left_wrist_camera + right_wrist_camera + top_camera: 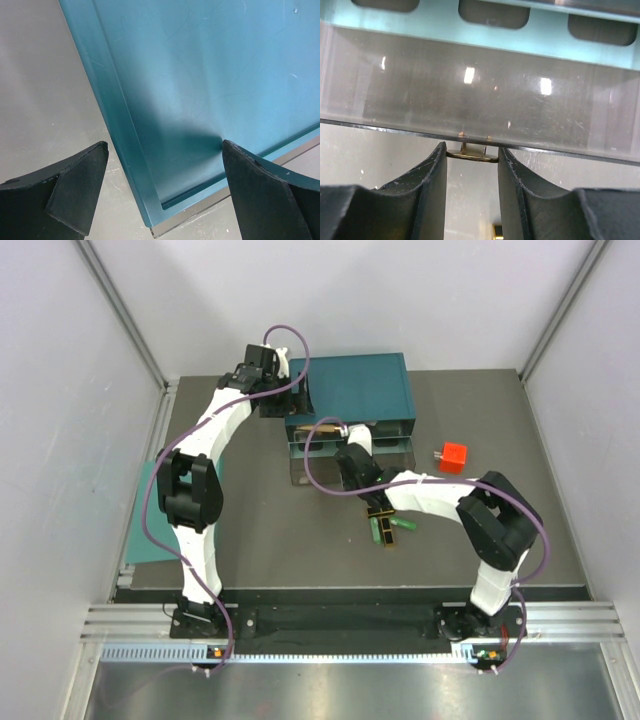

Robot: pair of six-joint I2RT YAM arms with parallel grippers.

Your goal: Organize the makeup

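Observation:
Two green sticks (392, 529) and a black-and-gold flat case (379, 512) lie together on the grey table, under my right forearm. The other makeup is out of view, except a wooden-handled brush in the organizer. A teal organizer box (360, 385) with clear drawers stands at the back. My right gripper (350, 443) is shut on the small gold drawer handle (472, 154) of a clear drawer (480, 100); both fingers (432, 185) press its ends. My left gripper (288, 406) is open and empty above the box's near left corner (150, 200). A bit of a black-and-gold case (497, 230) shows below the right fingers.
A small red cube (453, 455) sits right of the organizer. A flat teal panel (150, 525) lies at the table's left edge, behind my left arm. A clear drawer (305, 465) sticks out at the organizer's front left. White walls enclose the table.

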